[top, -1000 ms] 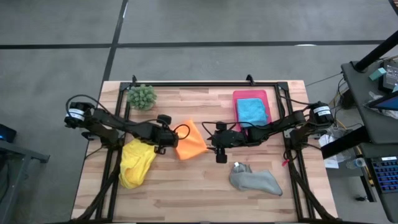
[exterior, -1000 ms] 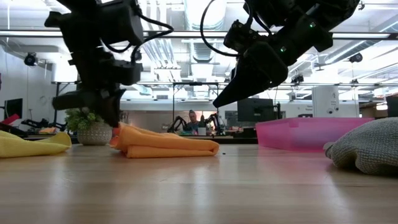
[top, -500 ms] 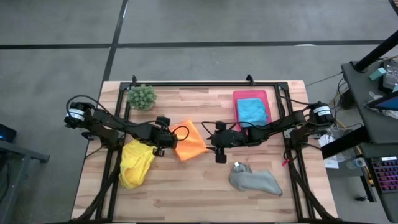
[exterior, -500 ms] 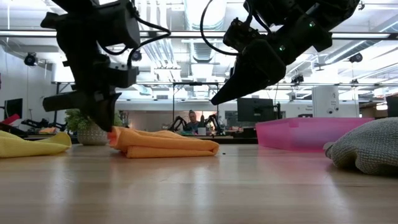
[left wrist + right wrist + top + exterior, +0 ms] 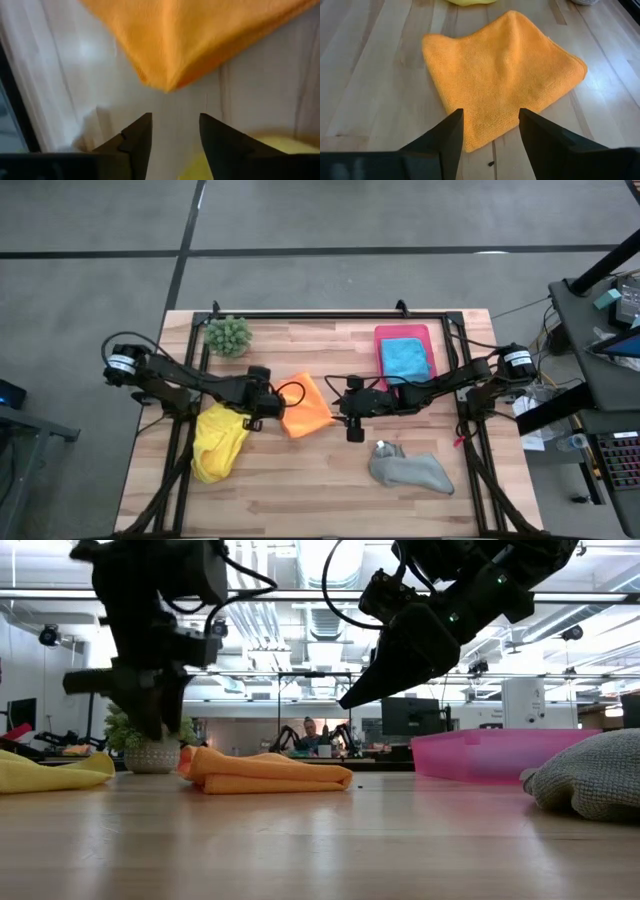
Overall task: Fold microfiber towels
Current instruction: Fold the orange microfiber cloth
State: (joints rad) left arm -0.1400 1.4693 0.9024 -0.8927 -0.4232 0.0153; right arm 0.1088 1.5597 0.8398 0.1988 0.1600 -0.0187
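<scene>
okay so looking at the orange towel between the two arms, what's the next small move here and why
Probably the left gripper should ease forward and close on the near corner of the orange towel. Its fingers are open and empty, just short of that corner. The towel lies on the table, folded over but uneven. The right gripper hovers open at the opposite edge, holding nothing.

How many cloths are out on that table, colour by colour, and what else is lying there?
Orange towel: 1
Yellow towel: 1
Grey towel: 1
Blue towel, lying in the pink tray: 1
Pink tray: 1
Green spiky plant: 1
Total: 6 things, 4 of them towels. No lime green cloth shows in these pictures.
</scene>
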